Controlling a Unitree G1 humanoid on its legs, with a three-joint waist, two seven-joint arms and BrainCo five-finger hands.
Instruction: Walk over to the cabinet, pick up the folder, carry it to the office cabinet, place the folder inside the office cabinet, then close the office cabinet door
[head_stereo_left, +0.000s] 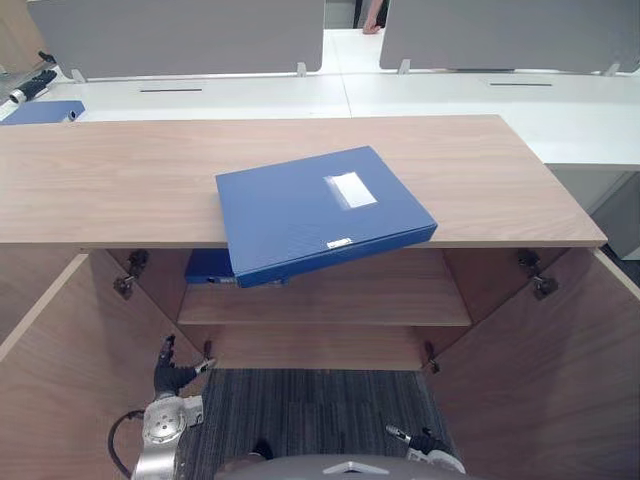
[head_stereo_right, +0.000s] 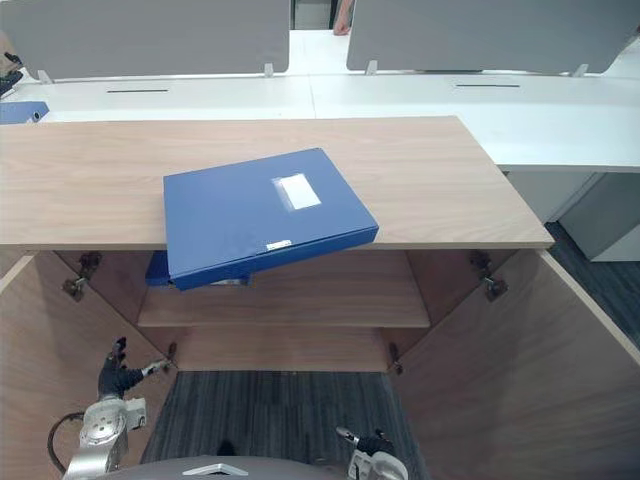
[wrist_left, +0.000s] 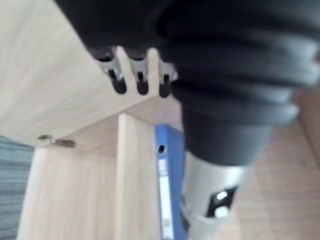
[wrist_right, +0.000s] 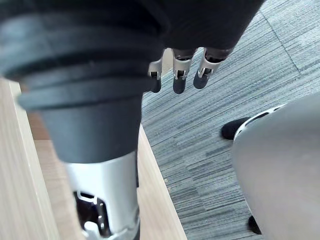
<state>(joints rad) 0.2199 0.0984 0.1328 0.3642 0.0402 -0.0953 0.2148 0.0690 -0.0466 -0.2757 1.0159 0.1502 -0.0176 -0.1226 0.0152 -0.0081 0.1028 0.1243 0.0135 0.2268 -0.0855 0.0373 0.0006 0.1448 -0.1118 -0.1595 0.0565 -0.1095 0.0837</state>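
Where the grey carpet (head_stereo_left: 310, 410) meets the furniture, a long wooden cabinet (head_stereo_left: 480, 180) stands, with white desks (head_stereo_left: 450, 95) and grey screens (head_stereo_left: 180, 35) behind it. The left door (head_stereo_left: 70, 380) and the right door (head_stereo_left: 560, 370) stand wide open, showing one shelf (head_stereo_left: 350, 300) inside. The blue folder (head_stereo_left: 310, 210) lies flat on the cabinet top, turned at an angle, its near corner jutting over the front edge. A second folder (head_stereo_left: 207, 266) sits at the shelf's left end. The left hand (head_stereo_left: 178, 378) hangs low beside the left door with its fingers loosely straight, holding nothing. The right hand (head_stereo_left: 425, 441) hangs over the carpet, its fingers relaxed and empty.
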